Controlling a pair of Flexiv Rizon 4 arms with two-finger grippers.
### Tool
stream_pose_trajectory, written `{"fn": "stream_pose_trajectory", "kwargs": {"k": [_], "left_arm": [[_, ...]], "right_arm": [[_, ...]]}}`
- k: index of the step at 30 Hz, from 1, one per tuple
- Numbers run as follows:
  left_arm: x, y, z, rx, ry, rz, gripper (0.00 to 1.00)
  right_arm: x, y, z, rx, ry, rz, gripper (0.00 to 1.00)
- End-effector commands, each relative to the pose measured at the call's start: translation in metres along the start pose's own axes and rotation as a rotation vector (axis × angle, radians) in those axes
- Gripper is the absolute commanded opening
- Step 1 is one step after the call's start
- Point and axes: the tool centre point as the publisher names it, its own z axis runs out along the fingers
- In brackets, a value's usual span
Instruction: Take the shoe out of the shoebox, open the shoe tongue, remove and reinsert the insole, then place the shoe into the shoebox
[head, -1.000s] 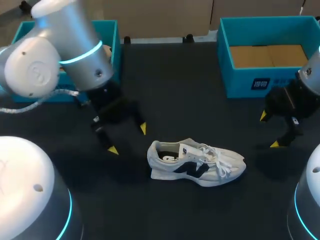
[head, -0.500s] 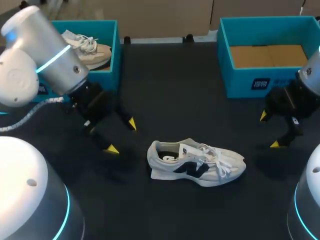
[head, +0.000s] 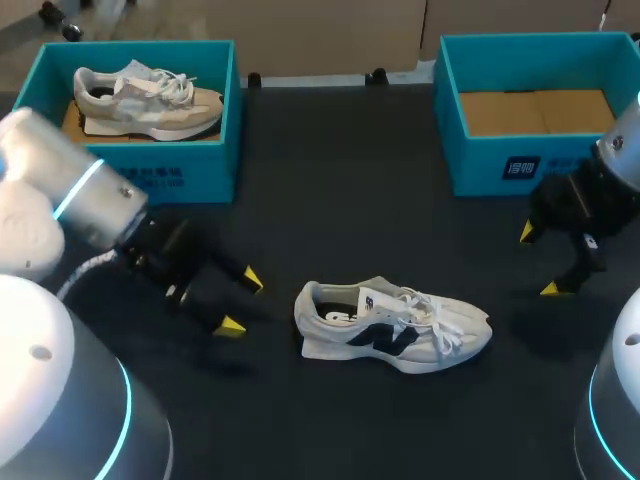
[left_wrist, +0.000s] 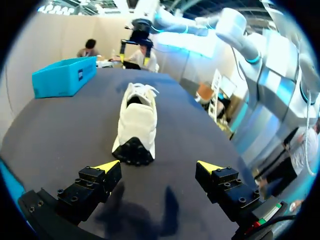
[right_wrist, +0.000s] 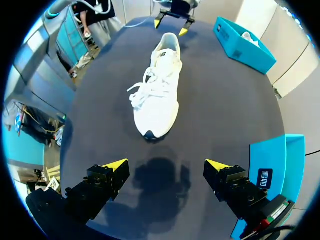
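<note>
A white and grey shoe (head: 395, 325) with a dark side mark lies on its sole in the middle of the black table, heel to the left, laces loose. My left gripper (head: 240, 303) hangs open just left of the heel, apart from it; the left wrist view has the shoe's heel (left_wrist: 136, 120) straight ahead of the left gripper (left_wrist: 159, 167). My right gripper (head: 539, 260) stands open to the right of the toe, with a gap; the right wrist view shows the toe of the shoe (right_wrist: 160, 85) ahead of the right gripper (right_wrist: 167, 164). Neither gripper has anything between its fingers.
A teal shoebox (head: 225, 120) at the back left holds a second, beige shoe (head: 150, 95). Another teal shoebox (head: 450, 110) at the back right shows only its cardboard floor; its corner (right_wrist: 272, 160) is beside the right gripper.
My left arm has swung back toward the front left and lowered, uncovering the back-left box and its shoe. The shoe on the table and the right arm have not moved.
</note>
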Motion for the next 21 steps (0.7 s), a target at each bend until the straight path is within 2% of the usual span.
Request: {"fn": "stream_pose_trajectory", "kwargs": {"k": [1,9,10,11,13,14,21], "left_arm": [[0.007,0.010,-0.011,0.277,-0.042,-0.075,1.00],[0.007,0.010,-0.011,0.277,-0.042,-0.075,1.00],[0.010,0.012,-0.008,0.271,-0.023,-0.036,1.00],[0.012,0.017,-0.005,0.283,-0.076,0.024,1.00],[0.012,0.022,-0.001,0.284,-0.073,0.069,1.00],[0.007,0.027,0.000,0.302,-0.117,0.092,1.00],[-0.007,0.035,-0.003,0.360,-0.145,0.103,1.00]], "right_arm": [[0.001,0.000,0.000,0.002,-0.002,-0.001,1.00],[0.001,0.000,0.000,0.002,-0.002,-0.001,1.00],[0.001,0.000,0.000,0.002,-0.002,-0.001,1.00],[0.001,0.000,0.000,0.002,-0.002,-0.001,1.00],[0.001,0.000,0.000,0.002,-0.002,-0.001,1.00],[0.001,0.000,0.000,0.002,-0.002,-0.001,1.00],[0.001,0.000,0.000,0.002,-0.002,-0.001,1.00]]}}
